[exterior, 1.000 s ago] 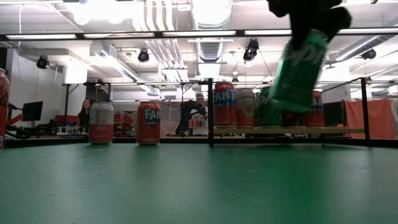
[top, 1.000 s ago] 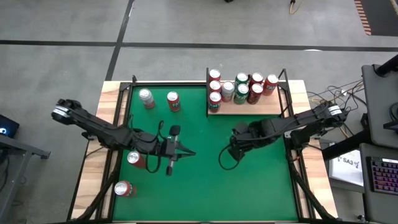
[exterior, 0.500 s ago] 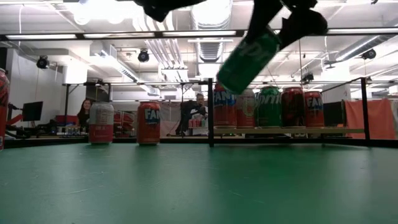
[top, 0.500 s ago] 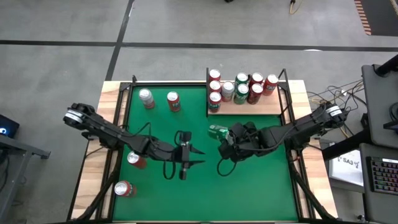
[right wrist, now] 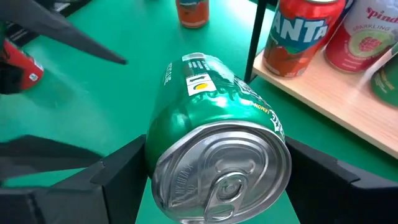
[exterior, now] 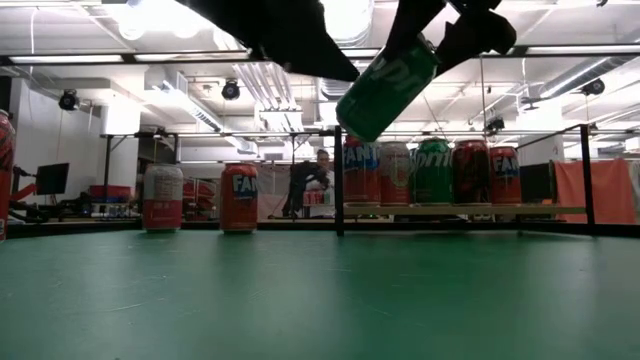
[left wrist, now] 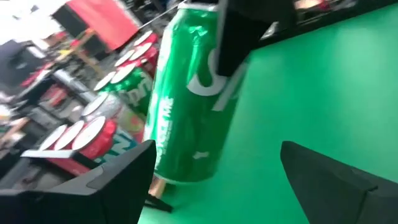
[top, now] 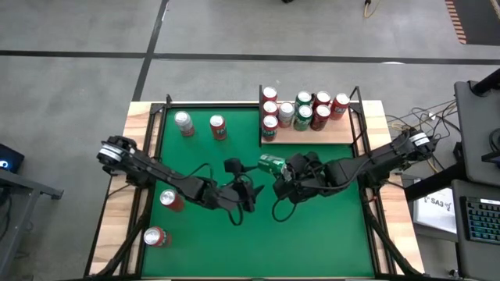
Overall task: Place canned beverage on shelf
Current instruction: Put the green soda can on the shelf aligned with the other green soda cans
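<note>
A green can [top: 270, 164] hangs tilted above the middle of the green table, with my right gripper [top: 283, 175] shut on it. It also shows in the low view as the green can [exterior: 388, 87] and in the left wrist view as the green can [left wrist: 186, 93]. My left gripper [top: 248, 195] stands open just to the near left of it, with nothing between its fingers [left wrist: 118, 177]. The shelf [top: 312, 134], a pale wooden board at the far right, carries several upright cans. My right gripper pinches the green can's side wall [right wrist: 160, 144] between its two fingers, close to the lid end [right wrist: 221, 171]. The fingers lie along the can, one on each side. The can is lifted clear and tilted, its bottom end [exterior: 352, 112] pointing down toward the table's left.
A silver can [top: 183, 122] and a red can [top: 218, 126] stand at the far left. Two more red cans, one [top: 170, 200] and another [top: 155, 237], are at the near left beside my left arm. Black rods [exterior: 338, 180] edge the shelf.
My right gripper has carried the green can toward the table's left and far side, tipping it farther over. My left gripper has moved toward the table's right, up to the can, and has opened.
</note>
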Controlling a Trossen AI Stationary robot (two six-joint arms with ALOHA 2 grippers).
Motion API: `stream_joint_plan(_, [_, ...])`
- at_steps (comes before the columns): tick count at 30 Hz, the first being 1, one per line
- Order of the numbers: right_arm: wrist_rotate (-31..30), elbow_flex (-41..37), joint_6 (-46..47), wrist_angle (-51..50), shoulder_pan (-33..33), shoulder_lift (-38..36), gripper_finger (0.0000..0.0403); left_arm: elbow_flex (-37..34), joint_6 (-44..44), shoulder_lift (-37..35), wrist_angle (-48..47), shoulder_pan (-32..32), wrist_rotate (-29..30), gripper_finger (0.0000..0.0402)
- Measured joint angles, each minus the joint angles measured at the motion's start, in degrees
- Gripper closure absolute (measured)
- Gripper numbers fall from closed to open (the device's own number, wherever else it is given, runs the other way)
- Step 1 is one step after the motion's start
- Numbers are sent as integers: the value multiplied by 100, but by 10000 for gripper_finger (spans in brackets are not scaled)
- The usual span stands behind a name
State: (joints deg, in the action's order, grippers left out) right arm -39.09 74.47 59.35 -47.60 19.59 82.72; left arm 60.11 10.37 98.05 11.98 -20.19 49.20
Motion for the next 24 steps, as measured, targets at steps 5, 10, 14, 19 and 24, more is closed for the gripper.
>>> stream_joint_plan(5, [-8, -8, -209, 411, 0, 0, 105, 306, 10, 377, -3, 133, 383, 76])
stream_joint_plan(10, [1, -13, -299, 655, -30, 0, 105, 636, 292, 659, -2, 223, 999, 79])
stream_joint_plan(14, [18, -11, -321, 655, -89, 0, 105, 792, 470, 751, -28, 259, 1129, 79])
stream_joint_plan(19, [-17, -11, -286, 640, -152, 0, 105, 906, 510, 846, -25, 394, 1144, 79])
stream_joint_plan(24, [-13, -11, -302, 674, -203, 0, 105, 921, 489, 872, -9, 491, 1145, 79])
